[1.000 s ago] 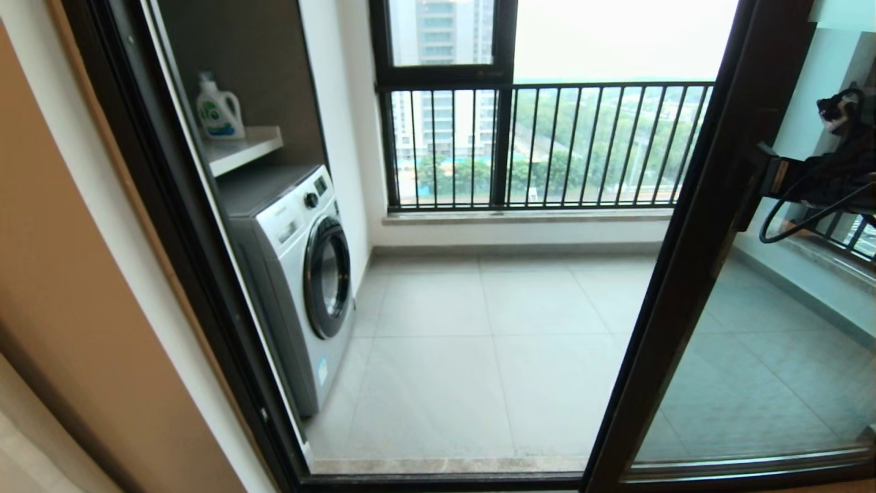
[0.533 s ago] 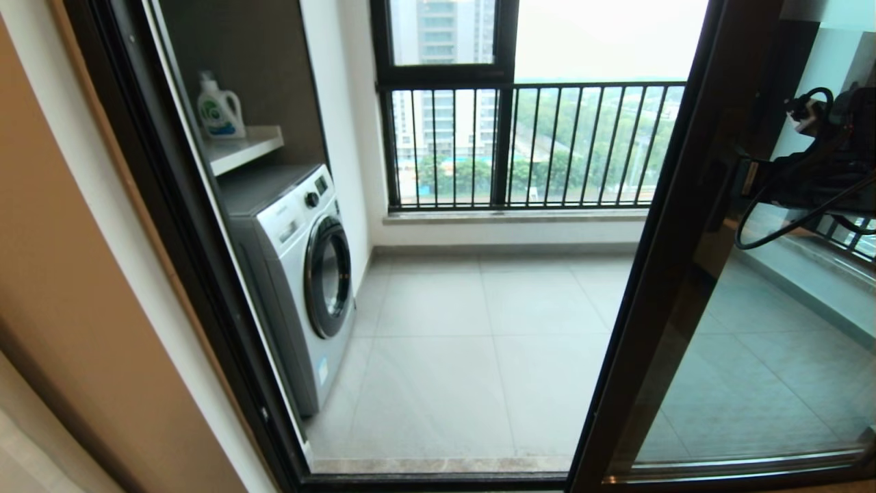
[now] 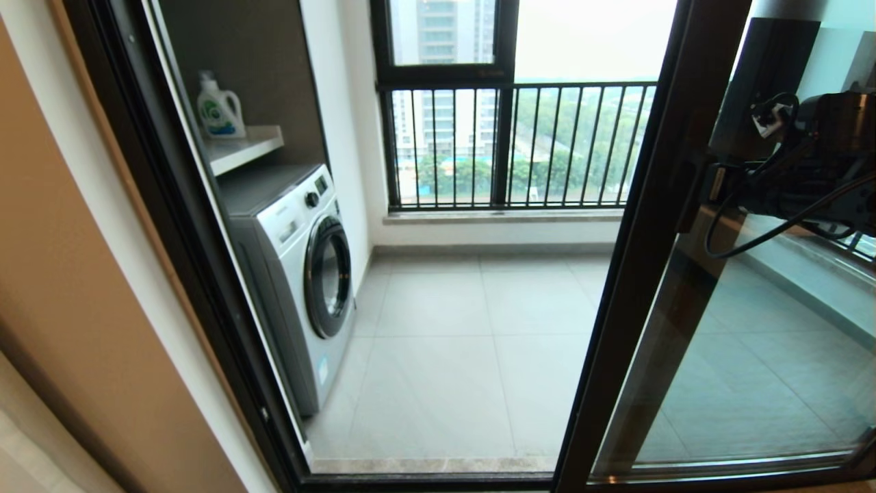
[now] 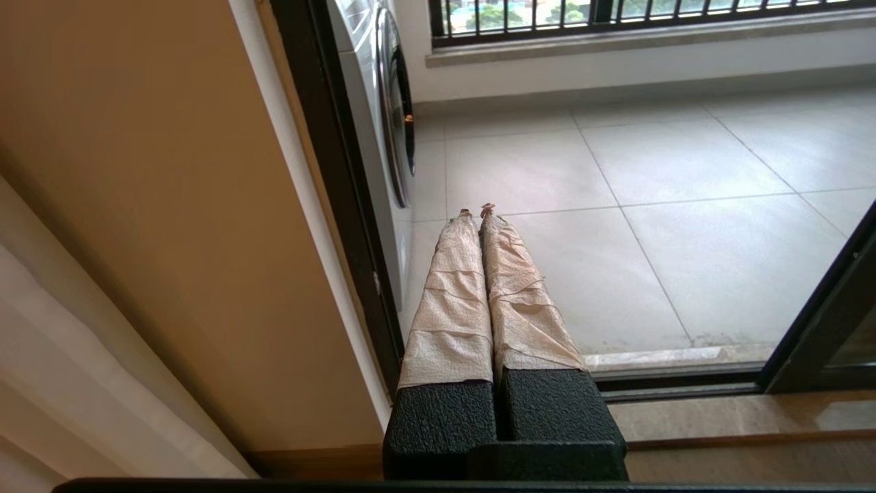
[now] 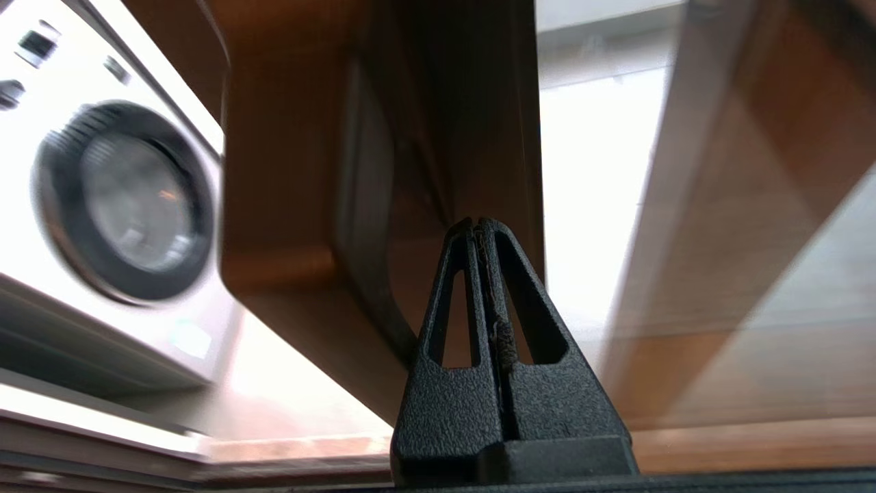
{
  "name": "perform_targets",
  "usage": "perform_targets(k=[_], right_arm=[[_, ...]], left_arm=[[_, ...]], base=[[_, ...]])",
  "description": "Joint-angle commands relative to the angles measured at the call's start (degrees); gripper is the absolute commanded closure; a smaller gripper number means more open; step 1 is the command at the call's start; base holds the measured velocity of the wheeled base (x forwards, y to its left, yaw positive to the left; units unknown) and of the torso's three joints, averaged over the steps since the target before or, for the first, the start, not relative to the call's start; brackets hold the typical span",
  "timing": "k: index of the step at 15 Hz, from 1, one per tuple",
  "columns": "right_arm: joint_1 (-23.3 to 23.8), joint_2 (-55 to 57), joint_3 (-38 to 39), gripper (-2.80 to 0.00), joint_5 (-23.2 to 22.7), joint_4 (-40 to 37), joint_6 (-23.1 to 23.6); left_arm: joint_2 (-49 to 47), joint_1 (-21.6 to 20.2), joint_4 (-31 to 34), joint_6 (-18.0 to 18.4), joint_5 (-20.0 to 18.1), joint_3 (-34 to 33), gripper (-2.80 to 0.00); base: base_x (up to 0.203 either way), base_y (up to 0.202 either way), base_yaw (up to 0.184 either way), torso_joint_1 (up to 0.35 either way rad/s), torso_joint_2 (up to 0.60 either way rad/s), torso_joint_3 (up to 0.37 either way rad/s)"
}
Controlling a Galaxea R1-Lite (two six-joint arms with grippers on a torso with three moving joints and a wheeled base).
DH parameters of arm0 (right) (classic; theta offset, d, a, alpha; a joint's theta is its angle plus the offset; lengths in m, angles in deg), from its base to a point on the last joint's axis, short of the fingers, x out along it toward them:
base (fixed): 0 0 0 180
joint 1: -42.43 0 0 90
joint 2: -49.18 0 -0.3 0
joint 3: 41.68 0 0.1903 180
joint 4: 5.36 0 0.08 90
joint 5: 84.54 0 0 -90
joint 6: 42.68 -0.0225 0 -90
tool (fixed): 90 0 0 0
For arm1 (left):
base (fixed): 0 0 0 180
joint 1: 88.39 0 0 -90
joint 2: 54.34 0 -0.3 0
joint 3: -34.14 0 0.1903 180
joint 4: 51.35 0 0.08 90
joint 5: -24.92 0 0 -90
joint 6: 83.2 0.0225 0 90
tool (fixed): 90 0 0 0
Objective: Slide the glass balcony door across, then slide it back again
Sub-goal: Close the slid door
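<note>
— Right gripper (image 5: 475,222)?
— Fingers pressed together, holding nothing, tips against the glass balcony door (image 3: 643,226) upright beside its handle.
— Door?
— Upright, long axis vertical, at the opening's right. Washing machine (image 3: 301,274) stands left. Left gripper (image 4: 477,211) closed, empty, well above the floor track.

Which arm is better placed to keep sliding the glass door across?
The right. The right gripper, fingers shut, is at the handle on the glass balcony door. The left gripper, also shut, is held in the air toward the doorway's opposite side, on the room side, far from the handle.
</note>
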Motion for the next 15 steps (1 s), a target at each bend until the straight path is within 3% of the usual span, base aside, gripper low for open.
perform_targets(k=[1,3,15], right_arm=[[-2.54,-0.96,-0.25,0.0,-0.11,0.66,-4.71],[-3.64,-1.32,-0.16,0.0,2.51,0.9,-4.72],[-8.92,-1.75,1.84,0.0,3.69,1.1,-4.68]], left_arm=[[-0.09,0.07,0.01,0.04,-0.03,0.0,0.0],[-0.09,-0.01,-0.01,0.04,-0.03,0.0,0.0],[-0.09,0.05,-0.01,0.04,-0.03,0.0,0.0]], base=[[0.0,0.0,0.0,0.0,0.0,0.0],[0.0,0.0,0.0,0.0,0.0,0.0],[0.0,0.0,0.0,0.0,0.0,0.0]])
